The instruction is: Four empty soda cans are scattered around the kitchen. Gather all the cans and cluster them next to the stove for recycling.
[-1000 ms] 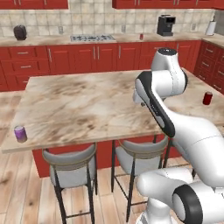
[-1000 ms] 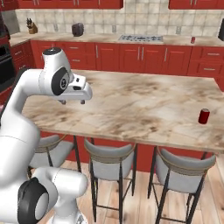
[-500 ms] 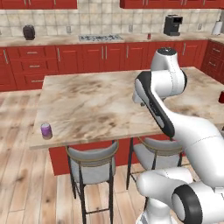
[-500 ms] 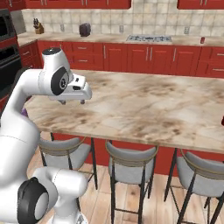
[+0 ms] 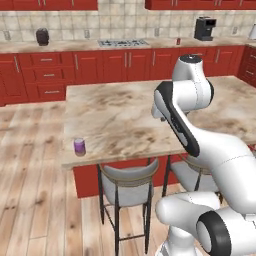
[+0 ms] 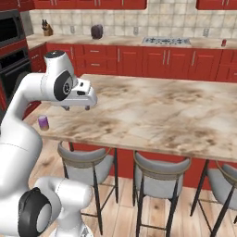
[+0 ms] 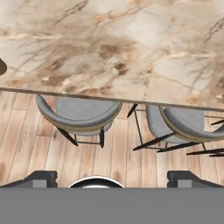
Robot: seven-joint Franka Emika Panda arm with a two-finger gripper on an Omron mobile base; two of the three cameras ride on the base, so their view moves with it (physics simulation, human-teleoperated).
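Small purple soda can with silvery top [image 5: 79, 146] stands upright on the beige marbled island table [image 5: 125, 115], near its front left corner. Three grey-seated bar stools [image 5: 126, 182] sit under the table's front edge. Two-finger dark-tipped tool [image 7: 112, 177] hangs above that front edge, tips spread wide, gripping nothing. Behind the table, flat silver-grey gas stove [image 5: 123, 43] sits in the back counter; a small red can [image 5: 178, 41] stands right of it.

A home kitchen is showing here: red cabinets [image 5: 50, 80] are lining tan tiled walls [image 5: 125, 22], a gas stove [image 5: 123, 43] is sitting in the back counter, a marbled island tabletop [image 5: 120, 120] is standing over grey stools [image 5: 127, 182] on a wood floor [image 5: 30, 190].
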